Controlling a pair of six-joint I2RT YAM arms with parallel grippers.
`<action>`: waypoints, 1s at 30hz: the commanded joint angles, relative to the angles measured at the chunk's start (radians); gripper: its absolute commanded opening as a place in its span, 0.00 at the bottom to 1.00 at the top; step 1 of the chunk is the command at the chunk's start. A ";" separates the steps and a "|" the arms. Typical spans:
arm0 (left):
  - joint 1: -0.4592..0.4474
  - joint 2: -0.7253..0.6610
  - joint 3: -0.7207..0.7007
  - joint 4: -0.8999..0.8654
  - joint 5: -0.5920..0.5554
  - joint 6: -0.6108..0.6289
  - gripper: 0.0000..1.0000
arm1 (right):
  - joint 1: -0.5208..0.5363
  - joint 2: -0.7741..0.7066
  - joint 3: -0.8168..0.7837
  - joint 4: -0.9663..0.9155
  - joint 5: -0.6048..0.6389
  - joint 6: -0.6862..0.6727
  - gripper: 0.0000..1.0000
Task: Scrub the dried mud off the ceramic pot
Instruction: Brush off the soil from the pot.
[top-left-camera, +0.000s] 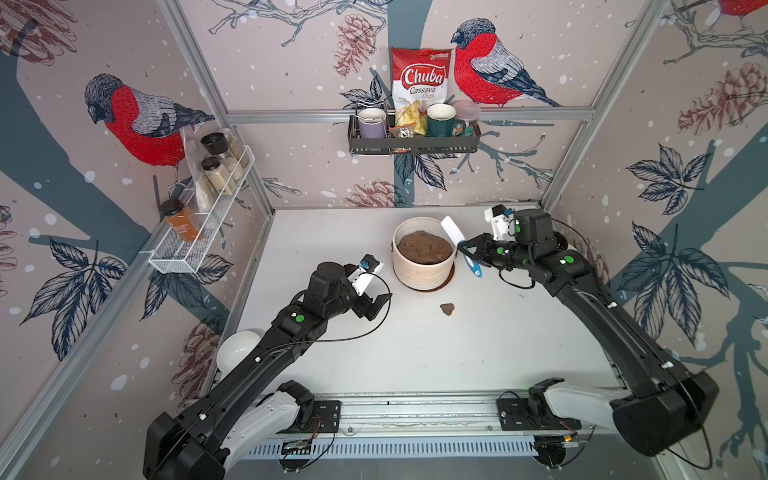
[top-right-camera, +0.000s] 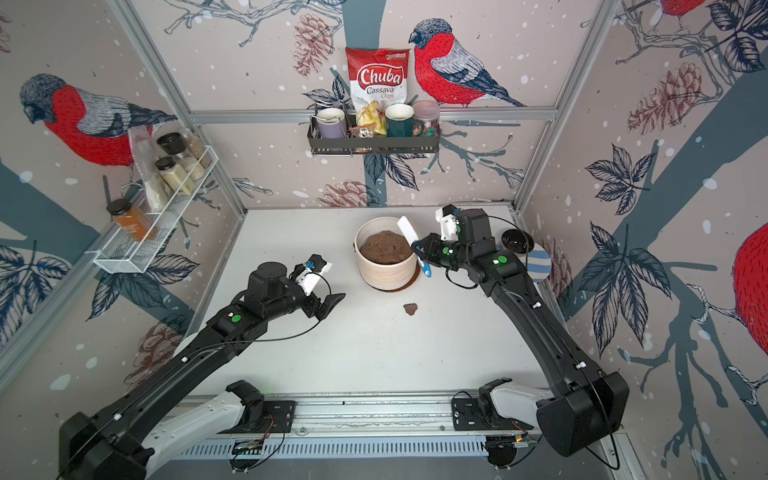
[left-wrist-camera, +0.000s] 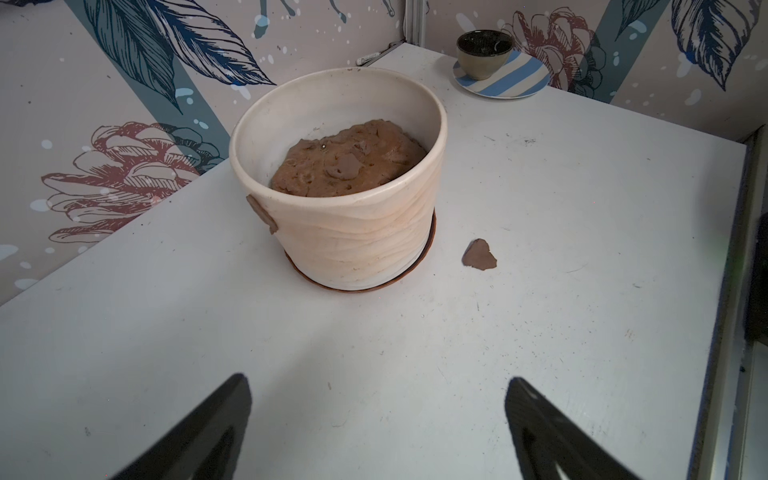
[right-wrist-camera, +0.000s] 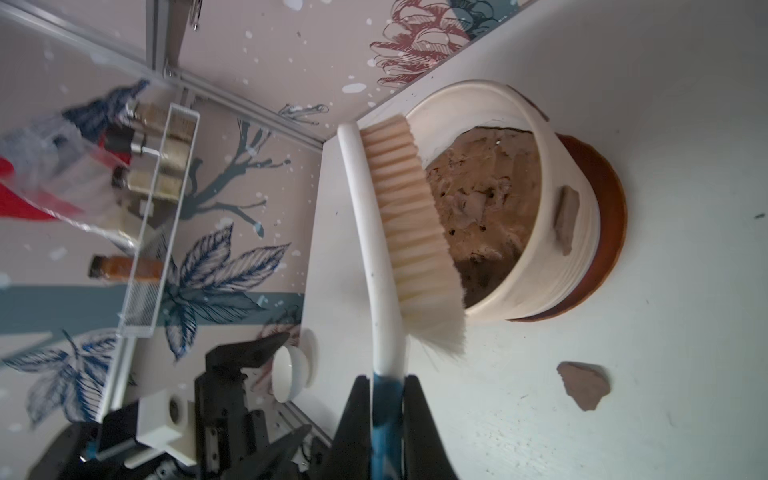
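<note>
Right gripper (right-wrist-camera: 386, 384) clamps brush (right-wrist-camera: 411, 232); left gripper (left-wrist-camera: 378, 379) wide, empty. Press bristles onto dried mud (right-wrist-camera: 565, 220) on ceramic pot (right-wrist-camera: 552, 266) wall; short strokes.

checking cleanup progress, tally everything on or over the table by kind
flat brown dried mud lumps: 4
cream ribbed ceramic pot: 1
white-and-blue bristle brush: 1
black bowl, white bowl: 2
blue-striped round plate: 1
total: 9

Right pincer (top-left-camera: 468, 248) grips brush (top-left-camera: 452, 231) by ceramic pot (top-left-camera: 419, 272); dried mud (top-left-camera: 447, 308) on table (top-left-camera: 374, 357), probably loose.
</note>
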 joint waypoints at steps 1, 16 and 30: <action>0.003 0.026 0.017 0.005 0.029 0.068 0.95 | -0.077 0.029 -0.107 0.290 -0.262 0.484 0.00; -0.002 0.074 -0.058 0.040 0.025 0.035 0.95 | -0.123 0.037 -0.298 0.631 -0.234 0.878 0.00; -0.034 0.073 -0.057 0.014 -0.019 0.031 0.95 | -0.134 0.143 -0.219 0.574 -0.115 0.867 0.00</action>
